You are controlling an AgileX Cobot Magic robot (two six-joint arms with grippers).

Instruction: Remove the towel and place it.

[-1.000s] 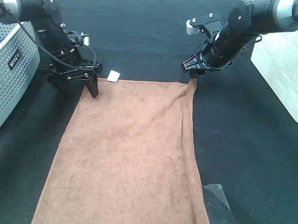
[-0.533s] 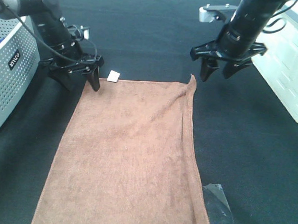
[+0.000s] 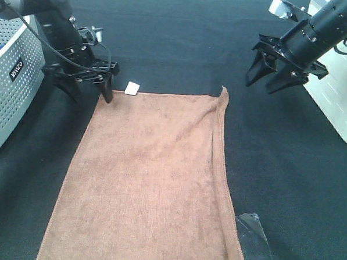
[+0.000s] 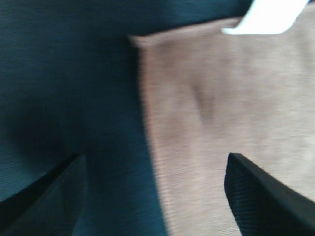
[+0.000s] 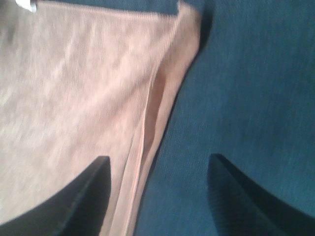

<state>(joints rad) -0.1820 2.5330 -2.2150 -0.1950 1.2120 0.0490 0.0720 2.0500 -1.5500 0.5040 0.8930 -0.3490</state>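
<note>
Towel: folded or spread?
Spread: the towel lies flat on the table in one layer; only its far right corner is puckered up.

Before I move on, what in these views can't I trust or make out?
- Exterior high: the near end of the towel is cut off by the bottom edge.
- Exterior high: the clear object beside it is cropped there too, so it is unidentifiable.
- Left wrist: the white tag is blurred and cut by the frame edge, so it is unreadable.

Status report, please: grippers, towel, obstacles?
Left gripper open over towel corner. Right gripper open, off the towel. Towel spread out, unheld. Plastic scrap beside near right edge.
</note>
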